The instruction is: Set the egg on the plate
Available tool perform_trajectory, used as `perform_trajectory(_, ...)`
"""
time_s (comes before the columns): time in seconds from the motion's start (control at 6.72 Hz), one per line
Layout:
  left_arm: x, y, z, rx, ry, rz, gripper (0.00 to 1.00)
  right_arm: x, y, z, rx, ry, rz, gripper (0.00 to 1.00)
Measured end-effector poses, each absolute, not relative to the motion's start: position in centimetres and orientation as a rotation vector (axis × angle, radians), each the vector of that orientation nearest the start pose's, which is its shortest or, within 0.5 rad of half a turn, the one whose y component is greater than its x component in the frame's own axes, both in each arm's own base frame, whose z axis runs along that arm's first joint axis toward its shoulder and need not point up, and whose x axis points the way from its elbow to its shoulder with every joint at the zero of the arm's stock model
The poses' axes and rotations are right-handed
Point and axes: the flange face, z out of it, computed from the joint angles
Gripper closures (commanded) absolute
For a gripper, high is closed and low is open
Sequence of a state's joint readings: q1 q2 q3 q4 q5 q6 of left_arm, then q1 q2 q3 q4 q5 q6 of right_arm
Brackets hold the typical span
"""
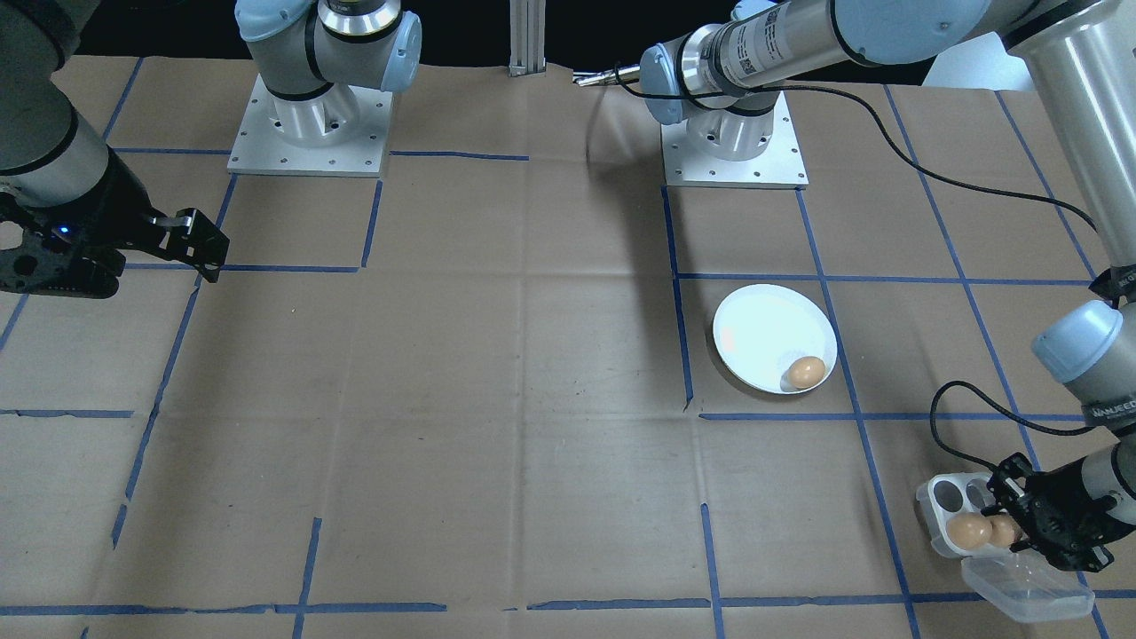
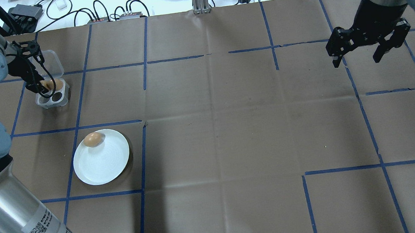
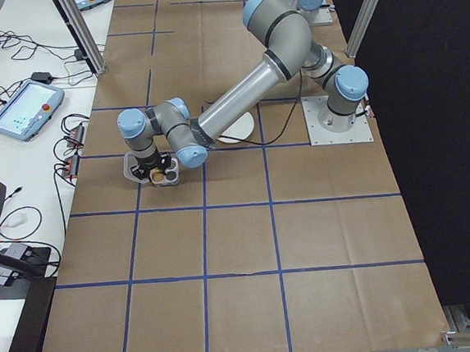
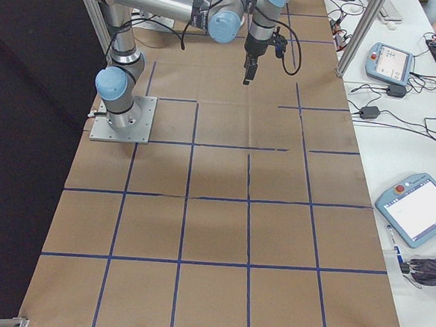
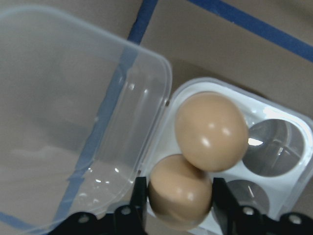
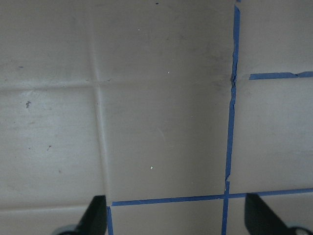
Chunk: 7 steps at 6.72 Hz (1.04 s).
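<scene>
The white plate (image 1: 763,337) (image 2: 103,161) lies flat with one brown egg (image 1: 806,371) (image 2: 93,139) near its rim. A small white egg tray (image 1: 945,497) (image 2: 52,101) holds two more brown eggs. My left gripper (image 1: 1007,524) reaches down into the tray. In the left wrist view its fingers (image 5: 138,196) press both sides of the nearer egg (image 5: 181,193), which sits low in its cup. The other tray egg (image 5: 211,131) touches it. My right gripper (image 2: 357,61) (image 1: 200,244) hangs open above bare paper, far from the plate.
The tray's clear lid (image 5: 73,112) (image 1: 1025,590) lies flipped open beside it, by the table edge. Two tray cups (image 5: 274,147) are empty. Brown paper with a blue tape grid (image 6: 230,122) covers the table. Cables and control tablets (image 4: 417,207) sit off the paper.
</scene>
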<state>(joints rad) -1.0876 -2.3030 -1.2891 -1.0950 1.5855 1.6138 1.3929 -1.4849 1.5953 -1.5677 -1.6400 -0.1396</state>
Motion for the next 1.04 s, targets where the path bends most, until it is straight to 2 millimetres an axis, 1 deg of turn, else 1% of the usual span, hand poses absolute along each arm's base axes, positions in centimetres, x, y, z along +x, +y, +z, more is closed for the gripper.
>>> perform_trajectory(0.15,22.6,-71.5,21.7,1.667,2.618,-0.002,1.0,3.3,-52.8,43.3,0.055,3.185,0.196,0.0)
perform_trajectory(0.3,22.5,-71.3,22.9,1.67,2.604,-0.007,1.0,3.3,-52.8,43.3,0.055,3.185,0.196,0.0)
perform_trajectory(0.45,22.1,-70.6,25.1,1.676,2.595,-0.007,1.0,3.3,-52.8,43.3,0.055,3.185,0.196,0.0)
perform_trajectory(0.74,20.5,-67.9,30.8,1.677,2.63,0.024,1.0,3.3,-52.8,43.3,0.055,3.186,0.196,0.0)
perform_trajectory(0.89,19.3,-66.2,32.8,1.643,2.683,0.047,1.0,3.3,-52.8,43.3,0.055,3.186,0.196,0.0)
perform_trajectory(1.04,17.5,-63.8,34.3,1.559,2.763,0.068,1.0,3.3,-52.8,43.3,0.055,3.186,0.196,0.0)
